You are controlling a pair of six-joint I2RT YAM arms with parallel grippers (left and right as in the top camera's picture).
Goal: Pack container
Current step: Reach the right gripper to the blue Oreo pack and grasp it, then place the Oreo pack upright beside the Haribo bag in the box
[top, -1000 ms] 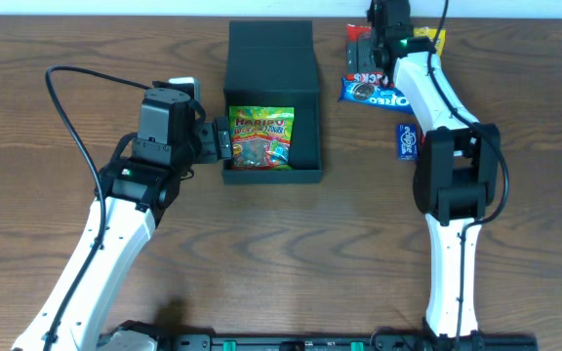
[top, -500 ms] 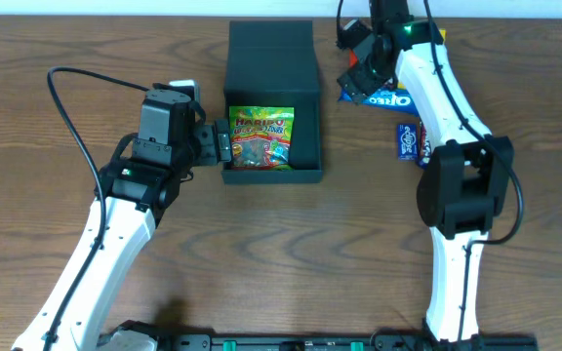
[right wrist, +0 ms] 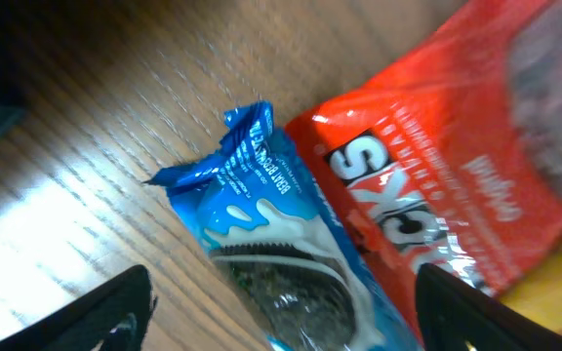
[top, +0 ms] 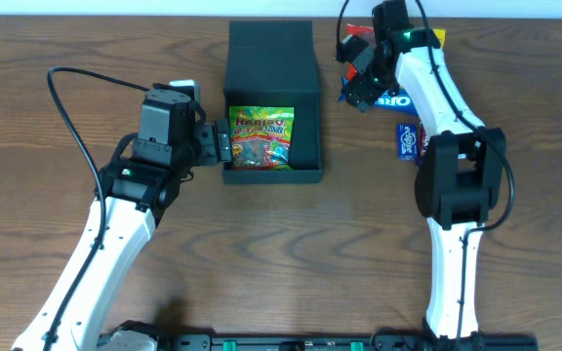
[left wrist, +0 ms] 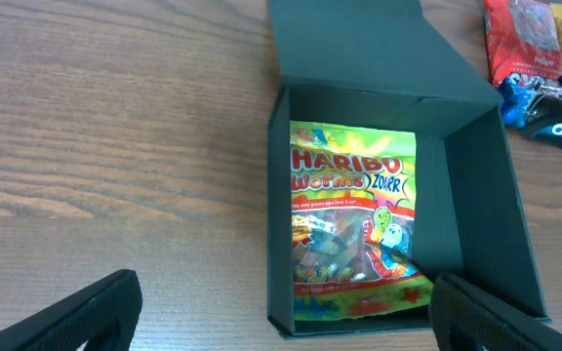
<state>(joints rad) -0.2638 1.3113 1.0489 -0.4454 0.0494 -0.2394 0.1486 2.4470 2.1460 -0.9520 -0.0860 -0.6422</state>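
Observation:
The dark teal container (top: 272, 66) stands open at the table's back middle, its flap lid lying flat behind it. A Haribo worms packet (top: 260, 136) lies inside; both show in the left wrist view, the container (left wrist: 476, 195) and the packet (left wrist: 354, 219). My left gripper (top: 220, 140) is open at the container's left wall, its fingers astride the near corner (left wrist: 281, 312). My right gripper (top: 356, 78) is open and empty, hovering over a blue Oreo packet (right wrist: 281, 244) beside a red snack packet (right wrist: 457, 146).
A small blue packet (top: 405, 141) lies right of the container, by the right arm. A yellow packet (top: 435, 39) shows at the back right. A white object (top: 181, 86) sits behind my left wrist.
My right gripper swung left from the snack pile, then dropped slightly towards the Oreo packet. The left arm and the container have not moved.

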